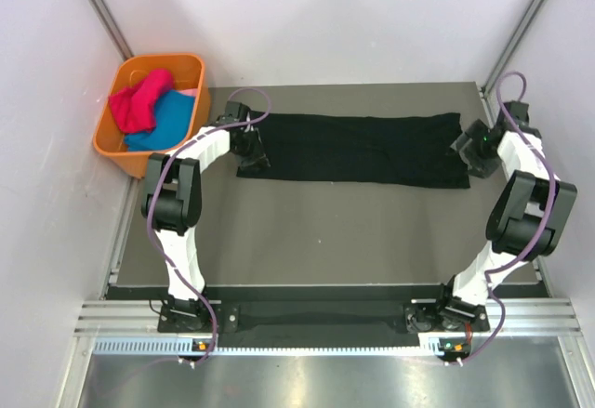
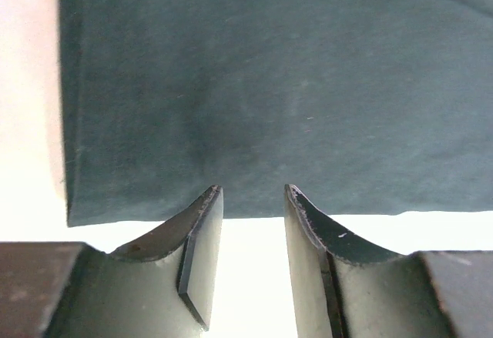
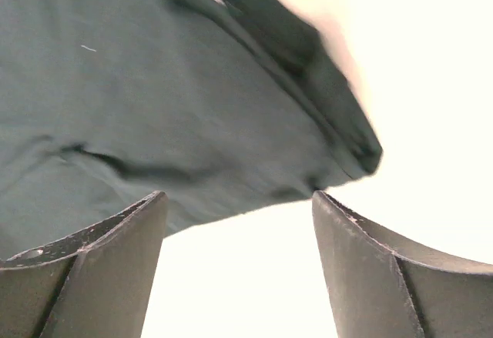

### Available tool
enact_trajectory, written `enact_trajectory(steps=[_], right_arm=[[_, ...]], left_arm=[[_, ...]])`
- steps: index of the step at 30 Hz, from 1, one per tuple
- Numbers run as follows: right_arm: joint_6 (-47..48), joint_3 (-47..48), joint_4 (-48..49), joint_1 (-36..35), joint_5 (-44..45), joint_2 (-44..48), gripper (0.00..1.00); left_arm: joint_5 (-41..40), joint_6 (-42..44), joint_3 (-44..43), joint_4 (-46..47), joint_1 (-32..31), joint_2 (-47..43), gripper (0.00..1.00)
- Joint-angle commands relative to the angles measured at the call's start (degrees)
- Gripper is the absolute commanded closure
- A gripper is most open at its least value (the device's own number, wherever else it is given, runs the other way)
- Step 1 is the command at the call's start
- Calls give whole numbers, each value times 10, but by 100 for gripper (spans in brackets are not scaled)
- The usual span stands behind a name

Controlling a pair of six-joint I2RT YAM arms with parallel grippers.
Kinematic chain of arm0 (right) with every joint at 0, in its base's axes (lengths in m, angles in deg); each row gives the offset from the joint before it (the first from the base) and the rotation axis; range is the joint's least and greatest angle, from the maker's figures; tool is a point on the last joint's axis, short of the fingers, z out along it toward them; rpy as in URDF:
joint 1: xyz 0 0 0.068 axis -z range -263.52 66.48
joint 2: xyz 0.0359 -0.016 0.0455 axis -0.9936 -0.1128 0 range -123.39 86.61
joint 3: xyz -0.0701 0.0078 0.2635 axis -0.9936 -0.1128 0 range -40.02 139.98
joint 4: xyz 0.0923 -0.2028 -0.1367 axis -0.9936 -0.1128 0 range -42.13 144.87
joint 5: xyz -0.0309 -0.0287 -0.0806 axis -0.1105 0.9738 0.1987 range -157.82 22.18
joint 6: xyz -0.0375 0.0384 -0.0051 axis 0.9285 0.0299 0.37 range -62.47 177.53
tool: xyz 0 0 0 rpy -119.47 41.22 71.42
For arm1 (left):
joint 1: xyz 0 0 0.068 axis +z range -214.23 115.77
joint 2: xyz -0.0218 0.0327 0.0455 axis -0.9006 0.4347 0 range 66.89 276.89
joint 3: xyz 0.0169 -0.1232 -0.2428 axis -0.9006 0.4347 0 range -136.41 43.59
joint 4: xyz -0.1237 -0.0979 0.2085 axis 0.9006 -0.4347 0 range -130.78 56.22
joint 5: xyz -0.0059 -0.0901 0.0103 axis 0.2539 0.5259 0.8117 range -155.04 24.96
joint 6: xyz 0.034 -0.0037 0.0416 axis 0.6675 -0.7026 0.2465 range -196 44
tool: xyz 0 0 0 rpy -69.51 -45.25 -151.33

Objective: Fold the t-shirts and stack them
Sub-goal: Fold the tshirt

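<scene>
Black t-shirt (image 1: 353, 148), folded into 1 long band, lay on the table (image 1: 325, 231), long axis running left to right. Left gripper (image 2: 253, 189) and right gripper (image 3: 237, 194) stood at its 2 ends, jaws parted and empty, cloth edge just beyond the tips; neither arm was nearer.

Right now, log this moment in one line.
black shirt: flat long strip | left claw: open, at its left end | right claw: open, at its right end
</scene>
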Motion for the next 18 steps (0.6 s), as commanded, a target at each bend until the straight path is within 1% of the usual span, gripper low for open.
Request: enact_trajectory(steps=[1,2,5,8,12,18], right_arm=[[-6,-59,14,31,-39,34,24],[-8,-89,29,40,-44,38,24],[-8,-136,60,69,-59,52,26],[9,-158,87,80,-68,51,28],[27,-165,109,88,-71,31,27],[20,-173,160,91,-80,12,27]], left_arm=[[32,8,-17,-1,2,-20,57],[37,6,-10,0,2,-25,57],[48,1,30,12,1,-46,57],[53,1,69,18,2,-69,57],[47,10,107,15,2,-100,53],[38,13,136,8,2,-136,48]])
